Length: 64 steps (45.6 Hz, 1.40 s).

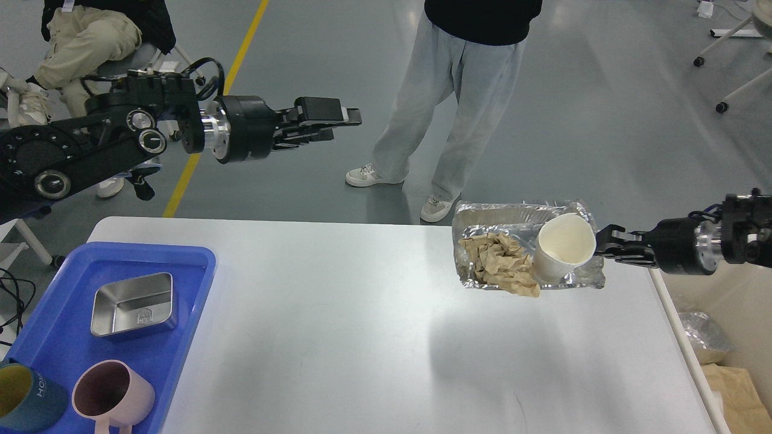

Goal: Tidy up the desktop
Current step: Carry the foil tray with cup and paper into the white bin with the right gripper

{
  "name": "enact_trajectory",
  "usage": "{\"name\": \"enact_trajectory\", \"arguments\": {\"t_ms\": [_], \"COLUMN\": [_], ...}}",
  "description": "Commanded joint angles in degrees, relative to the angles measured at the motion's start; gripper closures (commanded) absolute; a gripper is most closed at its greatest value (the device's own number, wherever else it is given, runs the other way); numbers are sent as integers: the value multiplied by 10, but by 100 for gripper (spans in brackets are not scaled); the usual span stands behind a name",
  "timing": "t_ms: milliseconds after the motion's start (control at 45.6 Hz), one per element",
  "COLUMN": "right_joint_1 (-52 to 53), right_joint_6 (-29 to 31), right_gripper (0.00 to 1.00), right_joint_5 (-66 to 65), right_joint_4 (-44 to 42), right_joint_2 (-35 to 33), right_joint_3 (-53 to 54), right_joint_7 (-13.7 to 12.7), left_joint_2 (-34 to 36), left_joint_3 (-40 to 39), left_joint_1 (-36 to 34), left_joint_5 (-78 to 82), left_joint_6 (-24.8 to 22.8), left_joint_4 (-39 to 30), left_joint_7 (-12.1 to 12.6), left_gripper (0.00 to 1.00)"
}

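Observation:
The desktop (338,337) is a wide white tabletop filling the lower view. A crumpled foil tray (518,218) hangs above its far right part and casts a shadow below. Inside the tray lie a wad of brown paper (500,265) and a tilted white paper cup (564,247). My right gripper (603,247) comes in from the right and is shut on the foil tray's right edge. High over the floor beyond the table's far left, my left gripper (341,123) is open and holds nothing.
A blue tray (193,289) at the front left holds a steel dish (132,304), a pink mug (111,395) and a teal mug (27,398). A person (458,102) stands just beyond the far edge. Foil and brown paper (718,361) lie off the table's right side.

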Motion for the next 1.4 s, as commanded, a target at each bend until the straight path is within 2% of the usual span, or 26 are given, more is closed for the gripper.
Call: {"name": "enact_trajectory", "arguments": {"t_ms": [0,329,593,746,1075,1383], "right_joint_1": [-6,-11,-77,-107,-180,-266], "right_joint_6": [0,2,8,16,39,38], "right_gripper": [100,100,100,100,100,100], "right_joint_5": [25,60,88,130,275,451], "right_joint_4": [-7,-9,-23,-46,-87,-111], "right_joint_2": [-35,-127,-193,-220,-223,-184], "right_joint_3": [-2,-40,-41,-40,-41,-30], "right_joint_7": [-5,-6,-6,-6,-7,-8], "left_joint_2": [22,40,47,45,47,51], "left_joint_3": [-57,-140,-209,-219,-230,-232], "left_joint_1": [54,148,215,244,265,277], "left_joint_5": [-2,-2,-3,-23,-26,-60], "left_joint_6": [11,15,37,52,56,64], "left_joint_4": [7,8,8,8,8,8], "left_joint_7": [0,0,-1,-1,-1,0], "left_gripper": [28,28,28,28,28,28]}}
